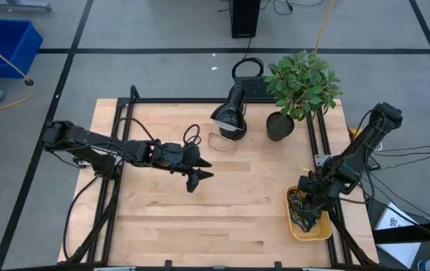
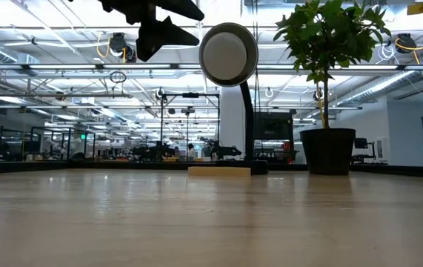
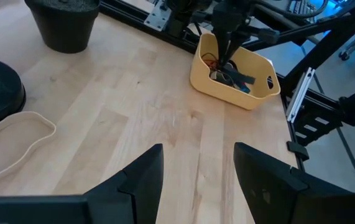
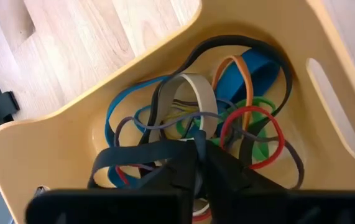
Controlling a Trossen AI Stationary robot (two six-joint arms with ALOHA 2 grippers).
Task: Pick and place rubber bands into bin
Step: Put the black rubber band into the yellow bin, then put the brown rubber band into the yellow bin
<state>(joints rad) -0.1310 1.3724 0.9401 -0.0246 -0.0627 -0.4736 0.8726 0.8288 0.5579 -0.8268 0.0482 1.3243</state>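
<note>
Tabletop's bin (image 1: 309, 226) lies lengthwise along right edge

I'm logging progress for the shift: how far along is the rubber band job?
Nearly done, it seems. Many rubber bands already lie piled in the bin. The right gripper is down inside it, a black band draped at its jaws. The left gripper hovers open over the table. One tan band still lies by the lamp.

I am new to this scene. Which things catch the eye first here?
First, the yellow bin at the table's right front corner, holding a colourful tangle of rubber bands, with the right pincer dipped inside. Next, the leafy potted plant and black lamp at the back.
</note>
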